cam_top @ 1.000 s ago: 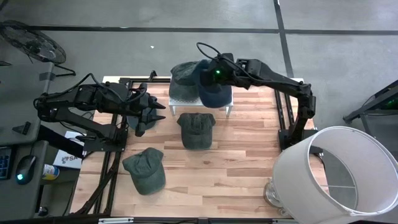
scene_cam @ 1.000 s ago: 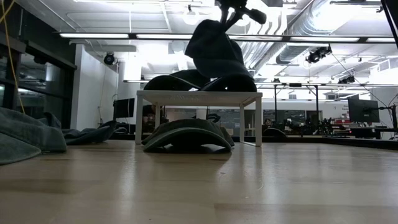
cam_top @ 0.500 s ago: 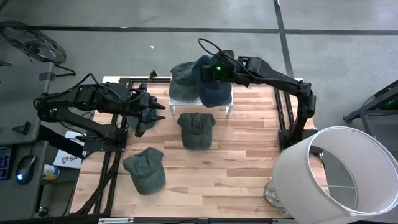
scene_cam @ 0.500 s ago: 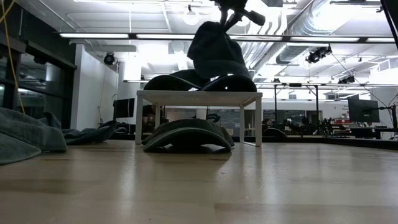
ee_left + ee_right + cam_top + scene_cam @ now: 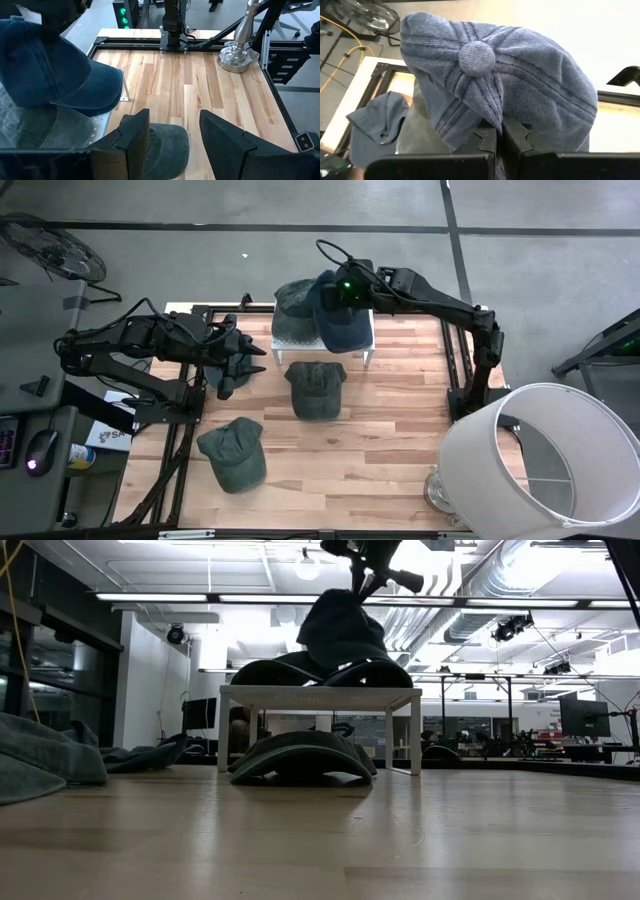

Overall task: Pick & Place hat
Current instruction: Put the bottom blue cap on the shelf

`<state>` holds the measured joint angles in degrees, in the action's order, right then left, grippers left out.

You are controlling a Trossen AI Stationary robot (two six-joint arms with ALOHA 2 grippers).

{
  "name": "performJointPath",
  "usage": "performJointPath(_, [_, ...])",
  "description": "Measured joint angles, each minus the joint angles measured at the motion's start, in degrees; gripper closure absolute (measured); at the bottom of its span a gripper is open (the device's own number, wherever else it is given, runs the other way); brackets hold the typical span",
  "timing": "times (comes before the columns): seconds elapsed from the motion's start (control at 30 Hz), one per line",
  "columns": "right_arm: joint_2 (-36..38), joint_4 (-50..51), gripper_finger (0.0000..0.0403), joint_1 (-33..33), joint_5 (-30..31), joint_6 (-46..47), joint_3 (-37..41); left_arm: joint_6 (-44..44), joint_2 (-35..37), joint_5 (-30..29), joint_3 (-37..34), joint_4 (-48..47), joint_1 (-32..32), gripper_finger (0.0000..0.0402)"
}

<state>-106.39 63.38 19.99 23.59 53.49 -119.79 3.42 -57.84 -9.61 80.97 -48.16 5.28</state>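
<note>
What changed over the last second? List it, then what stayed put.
The right hand, shut on the blue hat, carried it a little farther over the white stand, toward the green hat already lying there; the blue hat hangs above the stand, not let go. Unchanged: the left hand, open and waiting at the table's left, and the two green hats on the table.

right gripper (image 5: pixel 340 288) drifts a bit further back over the stand (image 5: pixel 288 333), away from the table's middle, blue hat (image 5: pixel 343 320) pinched in it goes along, sits slightly lower now
</note>
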Motion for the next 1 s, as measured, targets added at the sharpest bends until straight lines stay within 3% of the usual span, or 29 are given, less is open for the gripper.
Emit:
performJointPath(0.8, [-4.6, 0.7, 0.0402, 2.3, -0.1, 0.2, 0.0, -0.1, 0.0, -0.1, 0.0, 0.5, 0.0, 0.0229])
performJointPath(1.0, [-4.6, 0.6, 0.0383, 2.2, -0.2, 0.1, 0.0, -0.1, 0.0, -0.4, 0.0, 0.5, 0.0, 0.0229])
